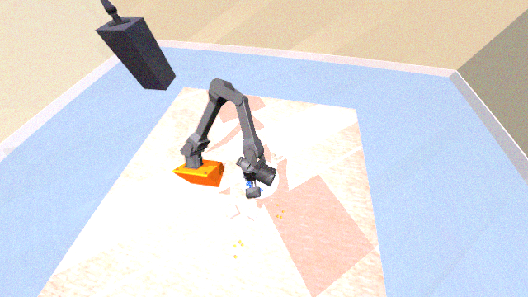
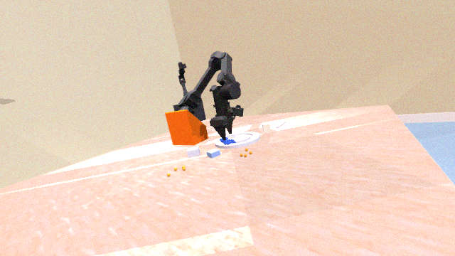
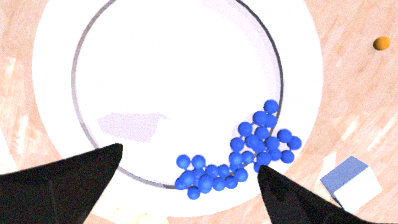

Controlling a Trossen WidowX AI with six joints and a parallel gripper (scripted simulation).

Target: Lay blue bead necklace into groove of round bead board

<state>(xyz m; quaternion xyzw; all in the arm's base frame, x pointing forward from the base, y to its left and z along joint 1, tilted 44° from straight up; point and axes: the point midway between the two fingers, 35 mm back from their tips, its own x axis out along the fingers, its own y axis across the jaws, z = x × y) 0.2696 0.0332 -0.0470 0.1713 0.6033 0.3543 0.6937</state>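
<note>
The blue bead necklace (image 1: 248, 184) (image 2: 227, 141) (image 3: 205, 183) lies bunched in two joined clumps on the lower right part of the round white board (image 2: 257, 136) (image 3: 50, 75). In the wrist view, its beads lie across the board's thin ring line, some inside it and some outside on the rim. The rest of the ring has no beads on it. My gripper (image 1: 252, 185) (image 2: 227, 136) (image 3: 192, 161) is open and empty, low over the board. In the wrist view, the left clump shows between the fingertips, and the right fingertip overlaps the lower edge of the right clump.
A pale blue block (image 2: 213, 153) (image 3: 357, 182) and a white block (image 2: 193, 152) stand close to the board. Small orange beads (image 1: 239, 242) (image 2: 245, 155) (image 3: 381, 43) lie around. Another small block (image 2: 266, 128) stands behind the board. The arm's orange base (image 1: 212, 175) (image 2: 186, 128) is at the left.
</note>
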